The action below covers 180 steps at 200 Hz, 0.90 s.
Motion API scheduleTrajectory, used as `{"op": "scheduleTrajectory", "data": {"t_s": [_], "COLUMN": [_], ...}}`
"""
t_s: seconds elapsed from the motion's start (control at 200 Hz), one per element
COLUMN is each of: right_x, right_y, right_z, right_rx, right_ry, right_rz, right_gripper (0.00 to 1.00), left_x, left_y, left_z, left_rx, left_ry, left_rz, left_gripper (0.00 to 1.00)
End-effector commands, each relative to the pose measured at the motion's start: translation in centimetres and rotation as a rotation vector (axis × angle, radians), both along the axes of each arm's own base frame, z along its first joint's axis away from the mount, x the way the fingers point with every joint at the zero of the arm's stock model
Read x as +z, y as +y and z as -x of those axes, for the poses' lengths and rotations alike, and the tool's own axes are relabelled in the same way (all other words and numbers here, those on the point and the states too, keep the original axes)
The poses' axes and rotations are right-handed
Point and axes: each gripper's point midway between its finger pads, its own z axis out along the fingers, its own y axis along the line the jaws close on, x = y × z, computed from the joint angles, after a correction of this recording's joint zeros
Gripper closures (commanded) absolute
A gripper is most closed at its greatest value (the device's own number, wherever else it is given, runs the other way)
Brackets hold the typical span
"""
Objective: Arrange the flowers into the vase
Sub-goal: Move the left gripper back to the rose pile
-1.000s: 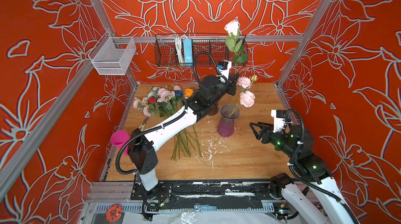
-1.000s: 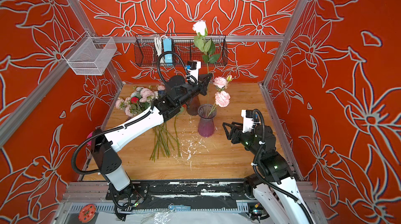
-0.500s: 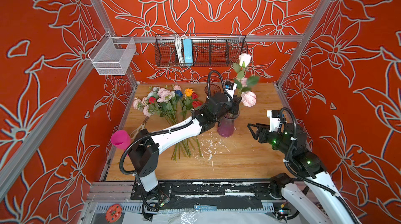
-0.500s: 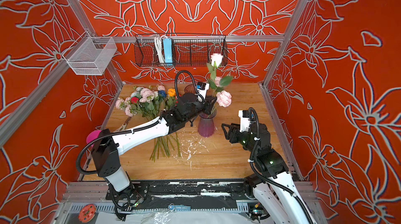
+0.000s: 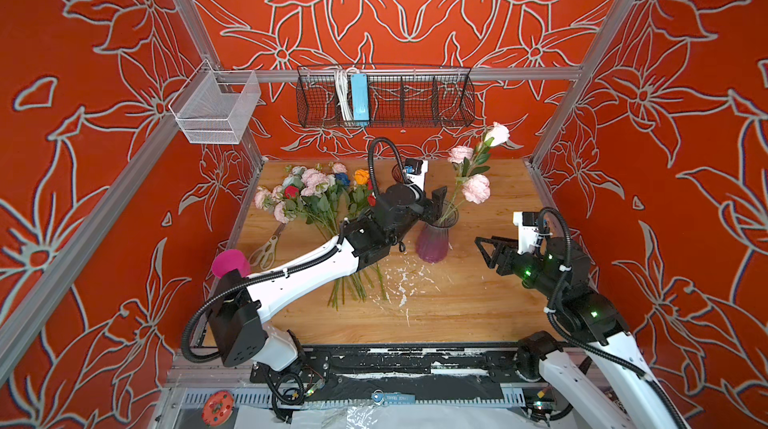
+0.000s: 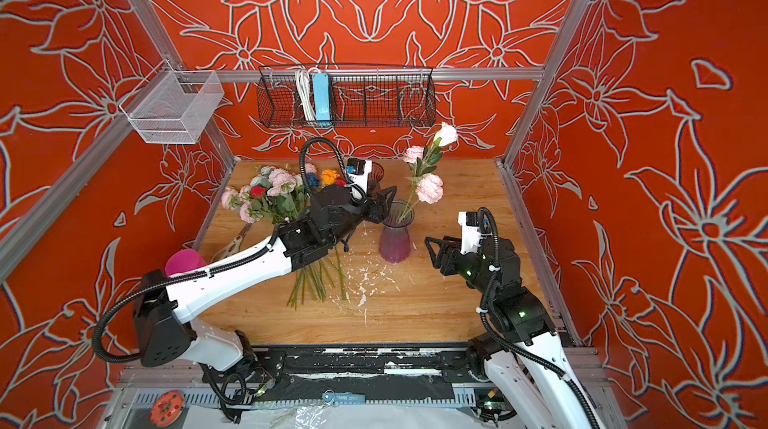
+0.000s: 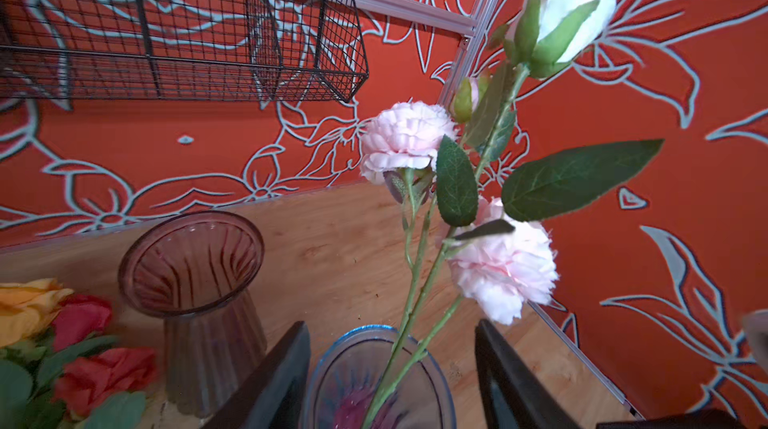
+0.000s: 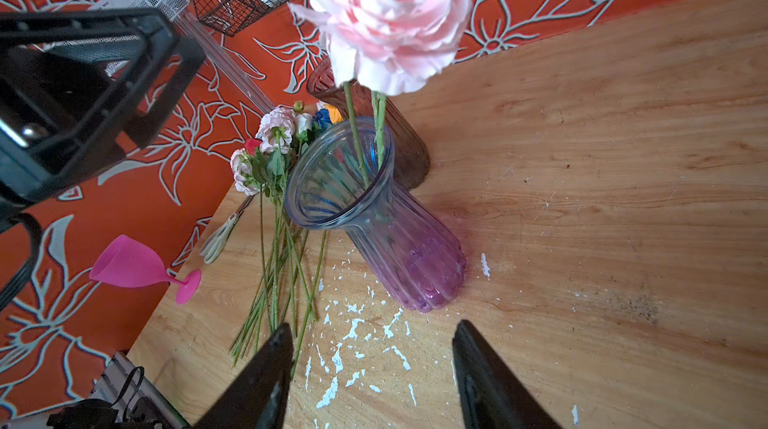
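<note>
Since a second back, my left gripper (image 5: pixel 436 207) had come down from high over the table to the mouth of the vase (image 5: pixel 432 245) and let go. In the left wrist view its fingers (image 7: pixel 286 368) stood wide on either side of the rim, and the stems ran up between them untouched. The white rose (image 5: pixel 497 134) it had carried stood in the vase with two pale pink blooms (image 5: pixel 476 189), all leaning away from the left arm. My right gripper (image 5: pixel 484 249) hung near the vase on the other side, jaws parted and empty.

I judged the step to be the release of one flower, with most of the task left. The rest of the flowers (image 5: pixel 316 194) lay in a bunch on the table (image 5: pixel 457 314) beside the vase, under the left arm. The next move, I thought, called for backing the left gripper out without snagging a leaf, then singling out one stem from that bunch.

The left wrist view showed a second, brownish vase (image 7: pixel 195 265), empty and just beside the first, which the arm partly hid in both top views. The right wrist view showed two stems resting against the vase's rim (image 8: pixel 376 144) and a pink goblet (image 8: pixel 129 267) standing upright, but cut off the white rose.
</note>
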Motion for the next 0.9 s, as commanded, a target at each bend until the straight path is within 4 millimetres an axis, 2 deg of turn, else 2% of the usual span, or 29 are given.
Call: {"op": "scheduleTrajectory", "data": {"t_s": [0.0, 0.085, 0.145, 0.19, 0.235, 0.245, 0.295, 0.345, 0.365, 0.445, 0.595, 0.756, 0.896], "right_x": [1.3, 0.4, -0.3, -0.8, -1.2, -1.4, -1.8, -2.3, -2.6, -2.8, -3.4, -4.2, -4.7], "right_y": [0.1, 0.5, 0.7, 1.0, 1.1, 1.2, 1.1, 1.0, 1.0, 1.0, 0.9, 1.1, 1.1], "right_z": [0.1, 0.0, 0.0, 0.1, 0.2, 0.2, 0.2, 0.1, 0.1, -0.1, -0.6, -1.1, -1.4], "right_rx": [0.006, 0.021, 0.028, 0.041, 0.046, 0.048, 0.045, 0.033, 0.031, 0.020, -0.005, -0.006, -0.009], "right_ry": [-0.024, 0.006, 0.031, 0.049, 0.061, 0.066, 0.075, 0.084, 0.089, 0.095, 0.125, 0.153, 0.165], "right_rz": [-0.023, -0.033, -0.045, -0.056, -0.064, -0.065, -0.069, -0.073, -0.076, -0.086, -0.105, -0.105, -0.083], "right_gripper": [0.37, 0.37, 0.39, 0.44, 0.57, 0.65, 0.85, 0.99, 1.00, 1.00, 1.00, 1.00, 1.00], "left_x": [0.6, -1.2, -3.9, -6.3, -9.2, -9.9, -13.0, -15.5, -16.6, -18.9, -19.8, -20.7, -22.2], "left_y": [3.4, 7.2, 10.7, 13.8, 16.9, 17.5, 20.3, 22.2, 22.8, 24.1, 25.7, 26.6, 26.9], "left_z": [0.7, 0.7, 0.8, 1.1, 1.7, 1.9, 2.8, 3.6, 3.9, 4.6, 4.0, 1.4, -1.5], "left_rx": [0.109, 0.253, 0.369, 0.465, 0.557, 0.573, 0.640, 0.672, 0.676, 0.666, 0.692, 0.708, 0.704], "left_ry": [-0.010, 0.045, 0.146, 0.256, 0.379, 0.406, 0.531, 0.632, 0.667, 0.752, 0.799, 0.869, 0.925], "left_rz": [-0.003, -0.035, -0.052, -0.038, -0.014, -0.008, 0.028, 0.072, 0.085, 0.121, 0.051, -0.073, -0.164], "left_gripper": [0.33, 0.28, 0.26, 0.26, 0.26, 0.26, 0.28, 0.32, 0.35, 0.46, 0.46, 0.46, 0.50]}}
